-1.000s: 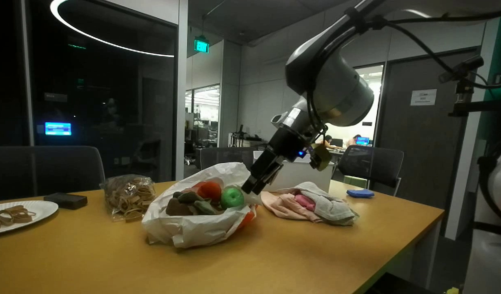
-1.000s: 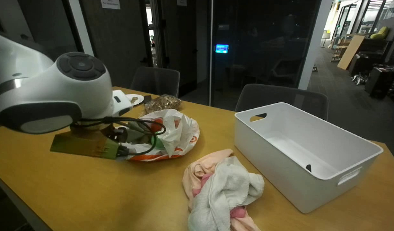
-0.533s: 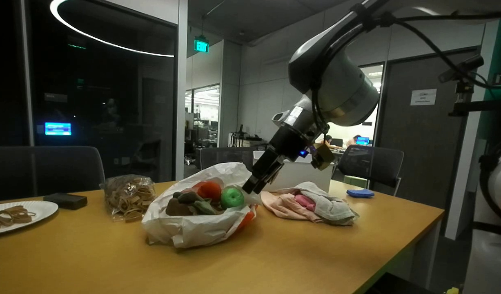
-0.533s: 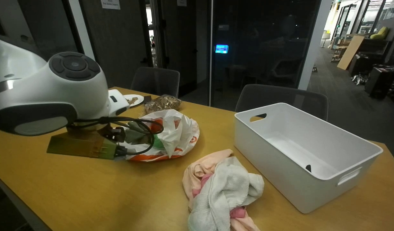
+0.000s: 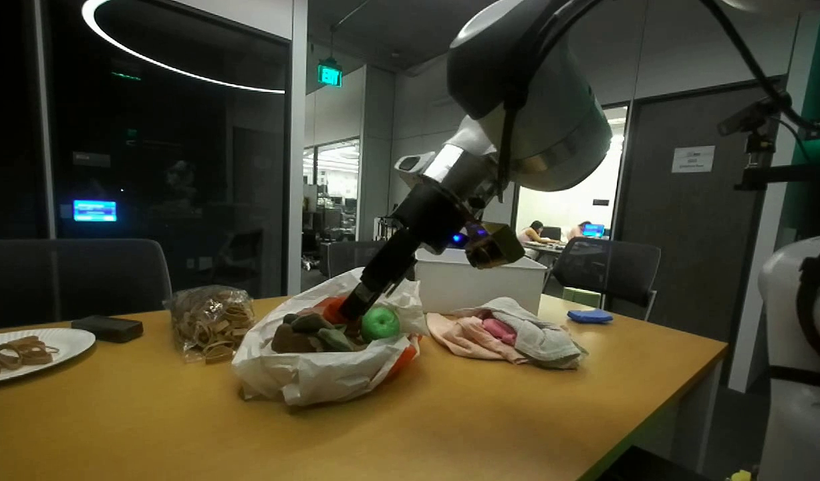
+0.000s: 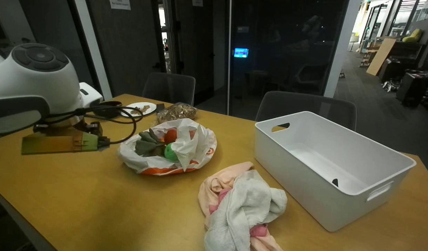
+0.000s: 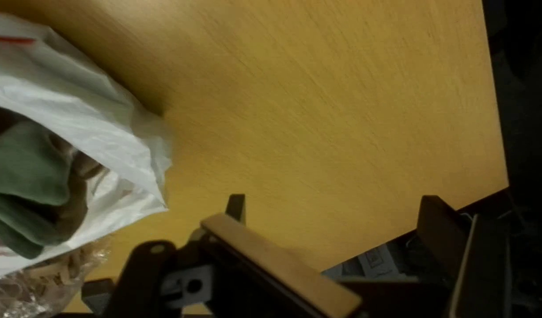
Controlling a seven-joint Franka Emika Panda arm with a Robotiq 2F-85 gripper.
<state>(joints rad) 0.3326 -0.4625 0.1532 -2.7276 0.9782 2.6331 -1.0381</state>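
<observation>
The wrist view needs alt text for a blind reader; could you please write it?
An open gripper spans the bottom, seen against a wooden table. At left, partly cut off, is a white plastic bag holding soft-looking green material; a clear bag of tan bands shows at lower left.

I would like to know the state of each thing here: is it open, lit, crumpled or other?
Hand: open, holding nothing
White plastic bag: open, contents showing
White bin: upright, open on top
Grey towel: crumpled, lying over peach cloth
Paper plate: face up, with brown bands on it
Clear bag: filled with brown bands too; whether tied, cannot tell
Exit sign: lit green
Blue screen: lit
</observation>
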